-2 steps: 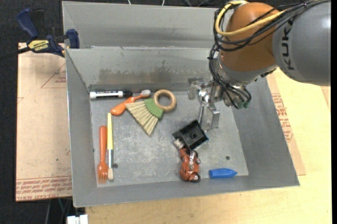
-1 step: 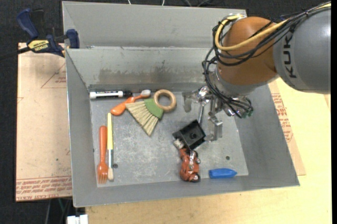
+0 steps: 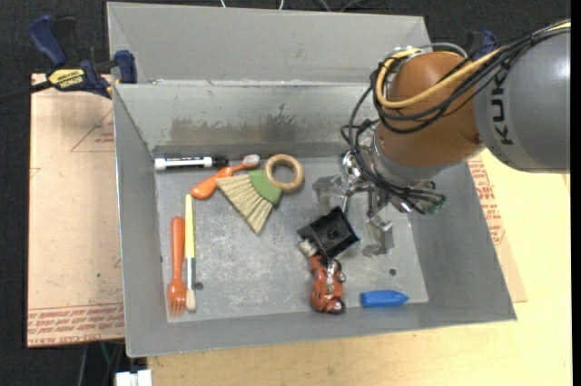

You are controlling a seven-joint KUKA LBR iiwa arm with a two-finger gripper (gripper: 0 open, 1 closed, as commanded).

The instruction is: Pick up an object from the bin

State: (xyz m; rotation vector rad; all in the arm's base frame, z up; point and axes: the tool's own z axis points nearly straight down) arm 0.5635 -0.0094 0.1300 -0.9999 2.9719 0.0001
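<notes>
Overhead view of the grey metal bin point(image 3: 263, 280) and its contents, with the black block point(image 3: 329, 233) taken as the reference for all positions. The block, a small dark boxy piece set at a slant, lies on the bin floor a little right of centre. The gripper point(image 3: 370, 216) is low inside the bin just to the right of the block, under the arm's rounded orange cover point(image 3: 427, 107) with its looped cables. Whether it touches the block cannot be made out. Whether its jaws are spread or pressed together cannot be told either, as the metal parts overlap from this angle. The block is the thing nearest to the gripper and rests on the floor, not lifted.

Just below the block, and touching or nearly touching its lower corner, lies a red-brown toy figure point(image 3: 325, 284). Below and to the right of the block, near the front wall, is a small blue piece point(image 3: 383, 299). Above and to the left of the block lies a pale wooden ring point(image 3: 284, 173), flat on the floor. Left of the block is a small hand broom point(image 3: 247, 195) with straw bristles, a green band and the wooden ring as its handle. Its green band is against the ring. Farther up and left of the block, along the back wall, lies a black marker point(image 3: 189, 163). Well to the left of the block, by the left wall, an orange fork point(image 3: 177, 266) and a pale yellow stick point(image 3: 190, 243) lie side by side, both running front to back.
</notes>
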